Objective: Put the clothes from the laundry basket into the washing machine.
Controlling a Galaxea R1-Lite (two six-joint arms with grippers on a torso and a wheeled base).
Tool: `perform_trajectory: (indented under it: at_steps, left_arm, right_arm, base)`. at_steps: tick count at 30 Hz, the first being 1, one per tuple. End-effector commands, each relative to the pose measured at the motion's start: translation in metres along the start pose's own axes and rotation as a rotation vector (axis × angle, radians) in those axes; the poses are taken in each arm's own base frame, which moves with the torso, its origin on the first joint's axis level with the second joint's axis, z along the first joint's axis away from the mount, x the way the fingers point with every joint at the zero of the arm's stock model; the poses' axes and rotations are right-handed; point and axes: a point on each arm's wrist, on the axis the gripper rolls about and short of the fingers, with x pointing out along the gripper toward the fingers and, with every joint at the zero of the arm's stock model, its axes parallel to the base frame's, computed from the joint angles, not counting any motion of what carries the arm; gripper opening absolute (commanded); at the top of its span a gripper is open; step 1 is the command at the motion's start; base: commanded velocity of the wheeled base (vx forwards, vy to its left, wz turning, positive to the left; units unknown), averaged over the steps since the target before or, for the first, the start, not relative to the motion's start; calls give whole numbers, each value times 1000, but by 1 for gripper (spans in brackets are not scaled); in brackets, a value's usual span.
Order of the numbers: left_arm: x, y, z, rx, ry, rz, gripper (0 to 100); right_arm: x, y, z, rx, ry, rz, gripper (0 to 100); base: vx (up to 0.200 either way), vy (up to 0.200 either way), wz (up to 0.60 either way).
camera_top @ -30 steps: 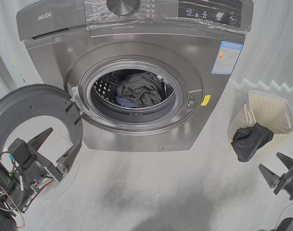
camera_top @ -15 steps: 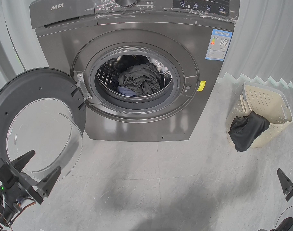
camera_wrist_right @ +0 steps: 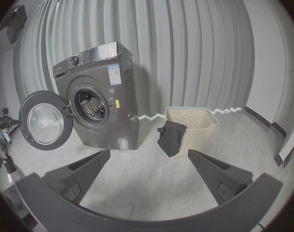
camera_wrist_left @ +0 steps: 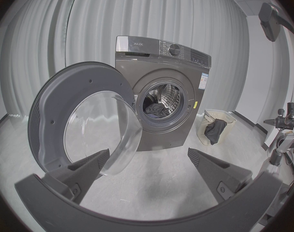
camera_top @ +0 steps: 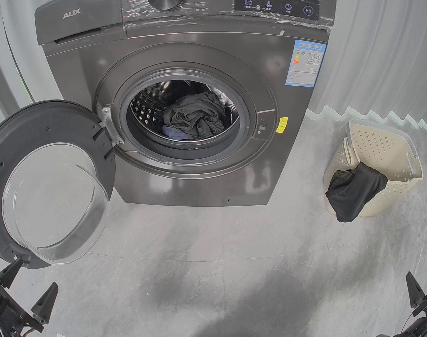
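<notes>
Dark grey clothes [camera_top: 195,115] lie in the drum of the washing machine [camera_top: 185,188], its door [camera_top: 45,127] open. Right of the machine, a black garment [camera_top: 354,192] hangs over the rim of the laundry basket [camera_top: 391,157]. The left hand [camera_top: 34,275] and right hand [camera_top: 422,270], both spread and empty, have drawn back from the machine.

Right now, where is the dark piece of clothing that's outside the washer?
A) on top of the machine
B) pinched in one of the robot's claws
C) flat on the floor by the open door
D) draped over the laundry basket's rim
D: the dark garment hangs over the rim of the laundry basket, trailing down its outer wall.
</notes>
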Motion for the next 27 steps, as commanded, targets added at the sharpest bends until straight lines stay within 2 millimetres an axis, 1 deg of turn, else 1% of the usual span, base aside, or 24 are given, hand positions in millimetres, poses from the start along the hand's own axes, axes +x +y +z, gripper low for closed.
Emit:
perform_trajectory:
  at_steps: [1, 3, 5, 8, 9, 14, 17, 19, 23, 27]
  left_arm:
    - [-30, -2, -25, 14, -114, 76, 100]
    - [-31, -2, -28, 28, -100, 66, 100]
    - [-30, -2, -29, 32, -74, 91, 100]
    - [-31, -2, -31, 44, -68, 141, 100]
    - [-32, -4, -32, 48, -80, 179, 100]
    - [-34, -6, -35, 73, -89, 153, 100]
    - [-36, -6, -38, 72, -92, 148, 100]
    - [-36, -6, -43, 63, -50, 152, 100]
    - [-36, -6, -43, 61, -48, 152, 100]
    - [-36, -6, -43, 56, -49, 152, 100]
  right_arm:
    - [-13, 2, -15, -2, -87, -17, 100]
    - [-13, 2, -14, -7, -87, -42, 100]
    - [-13, 0, -15, -36, -80, -116, 100]
    - [-13, 0, -16, -23, -78, -130, 100]
    - [-13, 0, -16, -23, -78, -129, 100]
    - [-13, 1, -22, -25, -14, -53, 100]
    - [-13, 1, -21, -33, -29, -42, 100]
    - [-13, 1, -20, -33, -29, -45, 100]
    - [-13, 1, -20, -30, -31, -45, 100]
    - [-13, 1, -20, -33, -31, -42, 100]
  base:
    - [0, -200, 0]
    - [0, -200, 0]
    - [0, -200, 0]
    - [0, -200, 0]
    - [0, -200, 0]
    - [0, -200, 0]
    - [0, -200, 0]
    - [0, -200, 0]
    - [0, -200, 0]
    - [0, 0, 0]
